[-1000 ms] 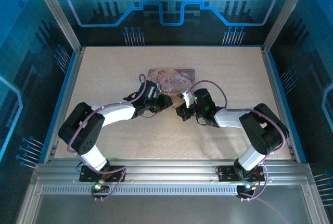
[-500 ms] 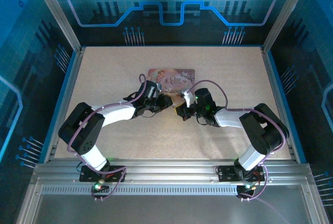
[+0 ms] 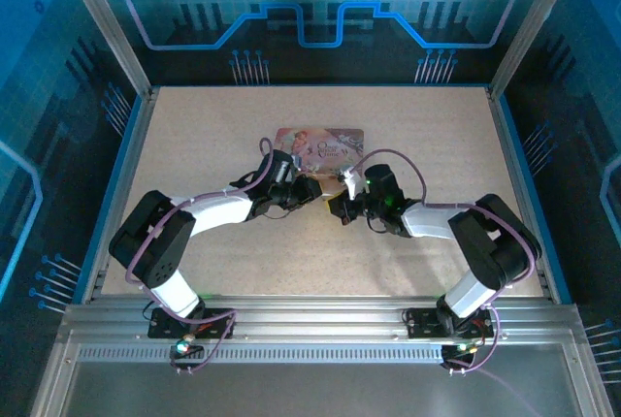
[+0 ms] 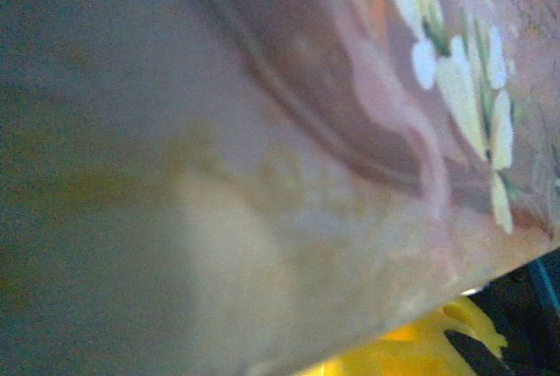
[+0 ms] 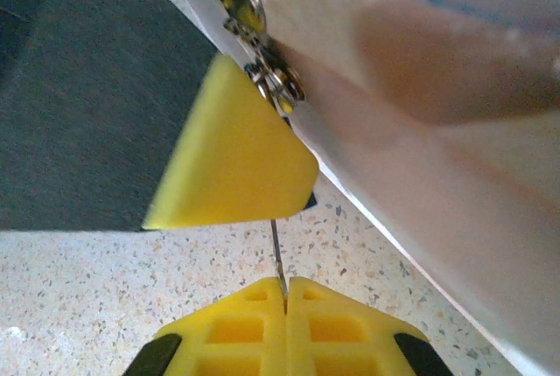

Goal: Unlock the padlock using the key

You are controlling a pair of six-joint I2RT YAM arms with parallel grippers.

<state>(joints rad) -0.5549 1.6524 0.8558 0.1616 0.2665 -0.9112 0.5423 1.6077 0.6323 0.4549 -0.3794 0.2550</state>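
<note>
Mid-table: pink tin box (image 3: pixel 320 144) lies flat, long side parallel to the far edge of the table (image 3: pixel 194 136). Both arms meet at the box's near side.

Right gripper (image 5: pixel 285 287): fingertips pressed together, pinching the key (image 5: pixel 276 249). Key seen edge-on as a thin metal sliver. Long axis runs straight out from the fingertips, free end pointing away from the wrist toward the box's near wall, tilted very slightly left. Its tip reaches the underside of the left gripper's yellow finger (image 5: pixel 232 162).

Silvery clasp (image 5: pixel 276 83) on the box wall, just beyond that finger.

Left gripper (image 3: pixel 309 187): at the box's near edge, wrist view blurred by the lid; jaws slightly open, most likely gripping the box.
</note>
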